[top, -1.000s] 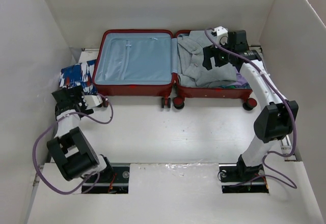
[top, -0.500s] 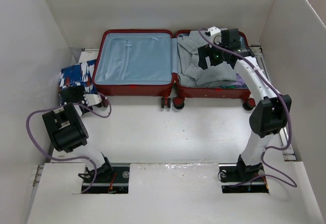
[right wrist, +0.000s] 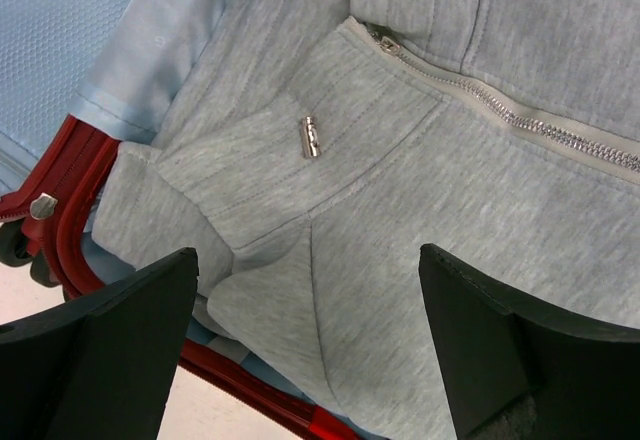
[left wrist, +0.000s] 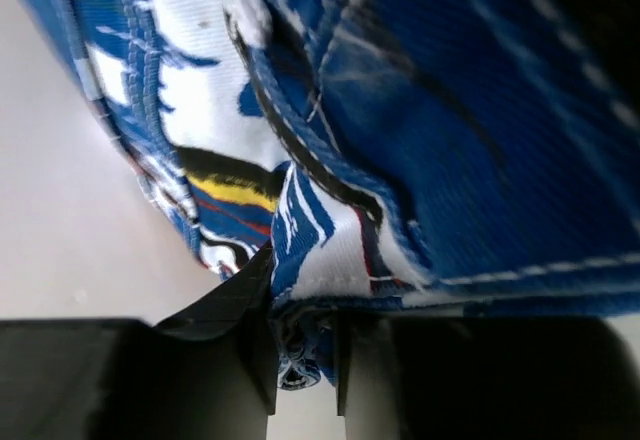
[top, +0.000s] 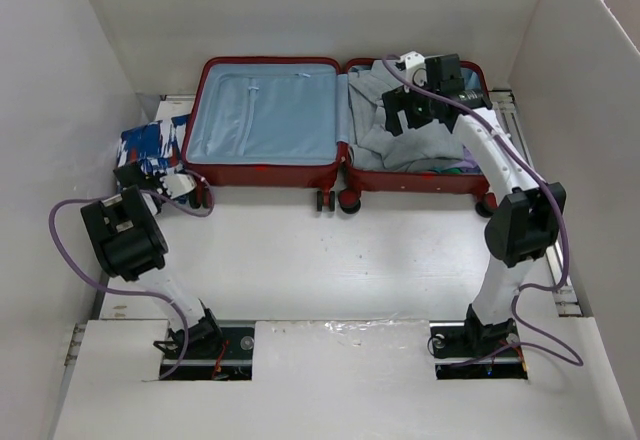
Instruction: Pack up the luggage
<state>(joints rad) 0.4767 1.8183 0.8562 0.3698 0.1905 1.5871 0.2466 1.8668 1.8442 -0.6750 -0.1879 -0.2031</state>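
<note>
Your left gripper (left wrist: 303, 365): jaws all but closed, with a fold of blue cloth (left wrist: 450, 140) caught between them. You cannot see how deep the bite goes. A second ago this gripper stood short of the cloth. The arm has since reached in, so the pickup looks under way.

Your right gripper (right wrist: 310, 285): jaws wide, holding nothing, above the grey top (right wrist: 400, 210). It has drifted slightly left.

The luggage (top: 265, 175) lies open at the back, with the cloth just left of it and the grey top in its right half. Something purple under the grey top cannot be identified.

Glossy red luggage (top: 262, 173); matt grey fleece garment (right wrist: 400, 210).
</note>
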